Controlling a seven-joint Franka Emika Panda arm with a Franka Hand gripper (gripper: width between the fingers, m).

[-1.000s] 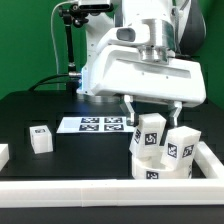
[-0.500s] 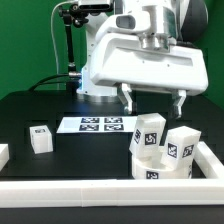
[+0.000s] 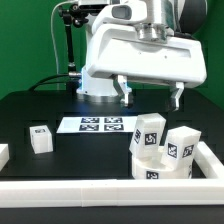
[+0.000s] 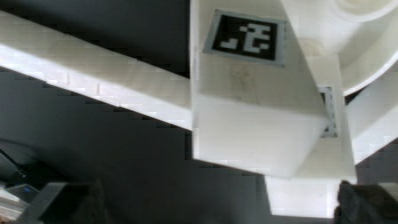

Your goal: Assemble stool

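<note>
Part-built white plastic stool (image 3: 165, 158), tagged legs (image 3: 152, 135) upright: the exterior view's right. Pincer (image 3: 149, 93) hangs above, spread, empty. Next, likely: fetch loose white block leg (image 3: 40, 138), the exterior view's left.

We're looking at a robotics lab rig: green backdrop (image 3: 25, 45), black table (image 3: 40, 105) edged by a white rail (image 3: 100, 190), marker board (image 3: 100, 124) lying flat on it, tagged stool parts (image 3: 160, 148), black stand (image 3: 70, 45) with cables behind.

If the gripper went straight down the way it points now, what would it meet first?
Probably the tagged upright leg. The gripper hangs above it with jaws open, and the wrist view shows it dead ahead. Depth is unclear, so this is not certain.
</note>
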